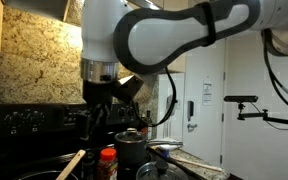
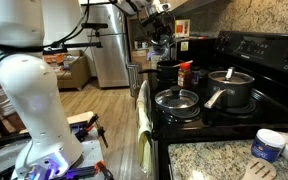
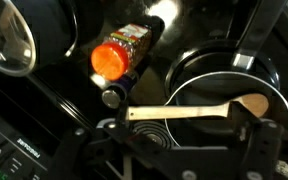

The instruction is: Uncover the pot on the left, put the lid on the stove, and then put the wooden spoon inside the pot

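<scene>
claw: spread wide, empty;
wooden spoon: probably light, stiff, smooth; may slip; pinch mid-handle, across its width

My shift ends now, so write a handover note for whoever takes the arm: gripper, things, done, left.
Gripper: open, empty, above the stove.
Pot: back burner, lid seemingly still on.
Wooden spoon: propped in the open black pot under the gripper, beside an orange-capped bottle.
Done: nothing, apparently.
Left: lift lid, set it on stove, put spoon in pot.

Silver pot on black stove, wooden spoon
</scene>
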